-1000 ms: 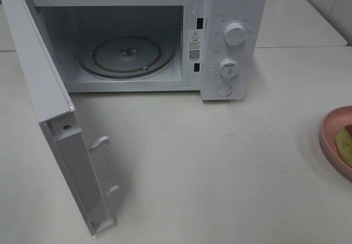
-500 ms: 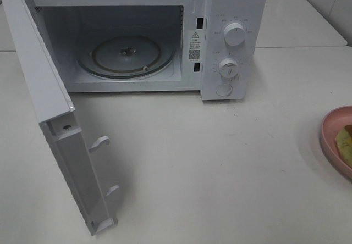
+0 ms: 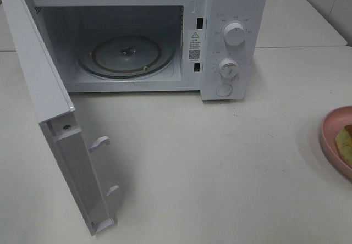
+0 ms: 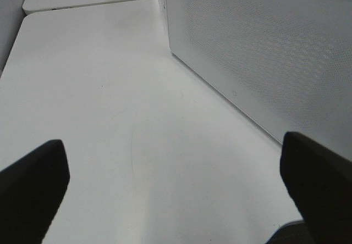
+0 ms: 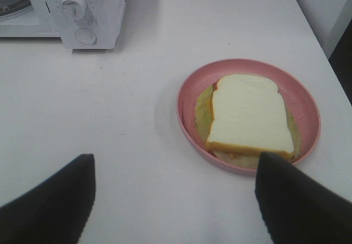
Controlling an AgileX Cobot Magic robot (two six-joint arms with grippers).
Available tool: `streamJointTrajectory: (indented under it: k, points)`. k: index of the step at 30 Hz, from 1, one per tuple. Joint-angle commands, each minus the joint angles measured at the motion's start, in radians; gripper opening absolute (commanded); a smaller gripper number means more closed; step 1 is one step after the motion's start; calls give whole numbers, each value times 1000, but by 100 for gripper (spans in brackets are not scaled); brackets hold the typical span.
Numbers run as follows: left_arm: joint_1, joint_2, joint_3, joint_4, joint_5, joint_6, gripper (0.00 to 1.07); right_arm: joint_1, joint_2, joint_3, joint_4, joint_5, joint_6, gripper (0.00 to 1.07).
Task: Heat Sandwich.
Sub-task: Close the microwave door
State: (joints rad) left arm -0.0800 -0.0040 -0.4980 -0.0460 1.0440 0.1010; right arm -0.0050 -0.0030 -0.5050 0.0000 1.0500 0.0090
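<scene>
- My left gripper (image 4: 173, 192): fingers spread wide, nothing between them, over bare table (image 4: 99, 117) beside the microwave door (image 4: 264, 51).
- My right gripper (image 5: 173, 200): fingers well apart, empty, hanging short of the pink plate (image 5: 190, 87).
- Sandwich (image 5: 250, 115) sits on that plate, on the table to the right of the microwave (image 3: 234, 13), well apart from it. Not in the cavity yet.
- Risk: grabbing the plate rim on one side could tilt it, and the top slice may slide off.
- Risk: the open door juts forward on the left; a wide swing from my left arm could clip it.
- Risk: the plate might snag on the cavity lip going onto the turntable (image 3: 126, 54).
- High view shows the turntable and only a sliver of plate at its edge, no grippers. Right wrist view shows the whole sandwich.
</scene>
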Motion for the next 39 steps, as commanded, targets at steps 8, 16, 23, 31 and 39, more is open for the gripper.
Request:
streamJointTrajectory:
  k: [8,16,23,31,39]
  points:
    - [2,-22,3,-4,-16,-4,101,-7,-27,1,0,-13,-3,76]
    - [2,-22,3,-4,-16,-4,101,-7,-27,1,0,-13,-3,76]
    - [2,-22,3,-4,-16,-4,101,-7,-27,1,0,-13,-3,76]
    - [2,-22,3,-4,-16,-4,101,-7,-27,1,0,-13,-3,76]
    - [2,11,-10,-7,-32,-8,101,-7,-27,1,0,-13,-3,76]
